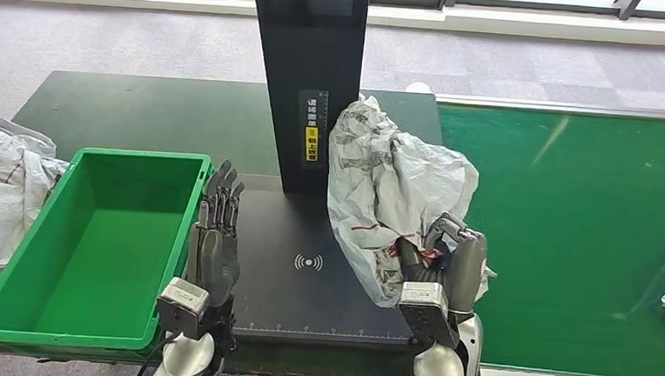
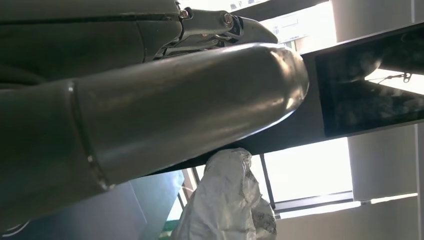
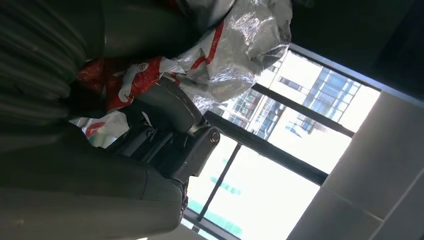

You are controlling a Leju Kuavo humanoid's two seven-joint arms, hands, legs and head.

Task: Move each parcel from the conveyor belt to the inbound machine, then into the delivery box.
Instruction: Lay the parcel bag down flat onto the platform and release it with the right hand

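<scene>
Right hand [image 1: 448, 263] grips white plastic parcel [image 1: 390, 187] above scanner platform [image 1: 306, 274]; left hand [image 1: 217, 233] empty, fingers extended beside green crate [image 1: 9, 290].

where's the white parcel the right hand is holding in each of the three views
Head view: the white parcel stands right of centre, at the right edge of the dark inbound machine, with the right hand gripping its lower end.
Left wrist view: the same crumpled white parcel is at the bottom centre.
Right wrist view: parcel at the top, with red print, against the hand.
Shared landmark: the parcel's crinkled white plastic.
</scene>
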